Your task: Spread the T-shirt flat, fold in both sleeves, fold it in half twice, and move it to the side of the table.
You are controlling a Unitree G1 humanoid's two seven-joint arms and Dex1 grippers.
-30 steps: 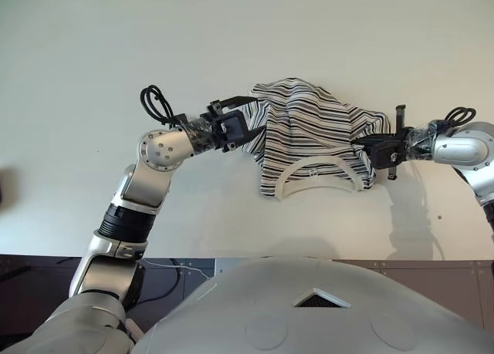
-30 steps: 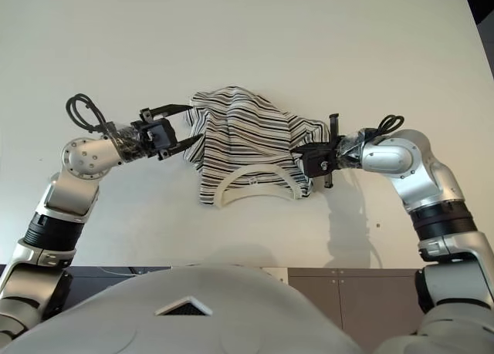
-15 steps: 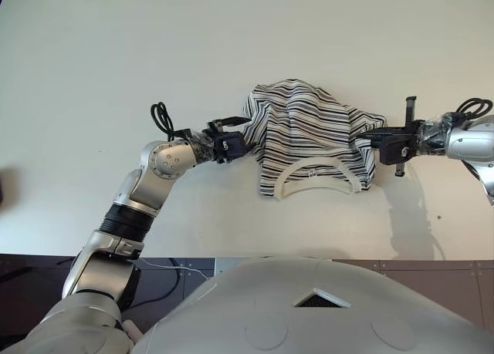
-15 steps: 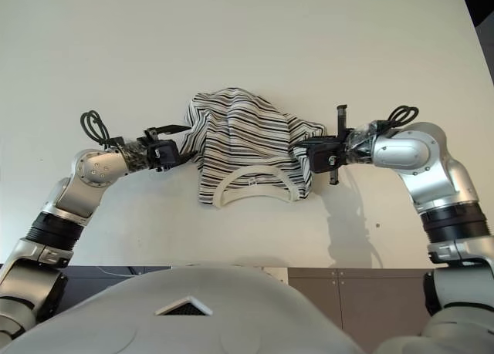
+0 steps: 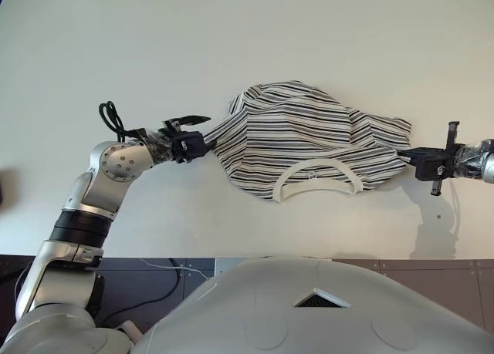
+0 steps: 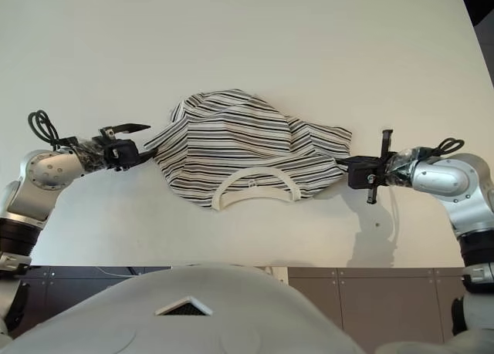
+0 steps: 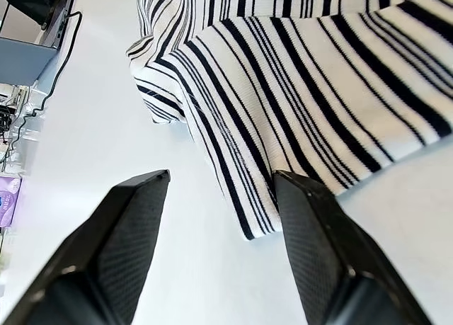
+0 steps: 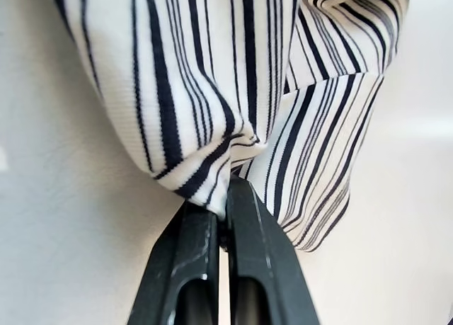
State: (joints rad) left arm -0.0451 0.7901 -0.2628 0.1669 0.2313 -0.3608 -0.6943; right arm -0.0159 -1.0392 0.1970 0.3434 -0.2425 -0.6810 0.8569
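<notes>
**On the white table: a striped T-shirt drawn out between two grippers**

Across the middle of the white table (image 5: pixel 116 45), the black-and-white striped T-shirt (image 5: pixel 309 142) is lying bunched and rumpled, not flat. Its long axis is running from the robot's left to its right. The white ribbed neckband (image 5: pixel 318 169) is arching along the near edge, with its opening facing the robot.

At the shirt's right end, the right gripper (image 8: pixel 225 201) is pinching a gathered corner of cloth, its jaws pressed tight together on the fabric. At the left end, the left gripper (image 7: pixel 223 178) is sitting with its two black fingers (image 7: pixel 134 240) spread well apart. A striped edge is lying against one finger and partly across the gap. Whether that finger is hooking under the cloth is hard to say from these angles.

A thin cable (image 7: pixel 49 63) is trailing along the table's far edge in the left wrist view, beside a grey box (image 7: pixel 25 52). Another cable (image 5: pixel 166 266) is hanging below the near edge.

Folds are covering the bottom hem, so it is not clearly showing. The shirt's far side is humping up in a rounded ridge, hiding what is lying beneath it.
</notes>
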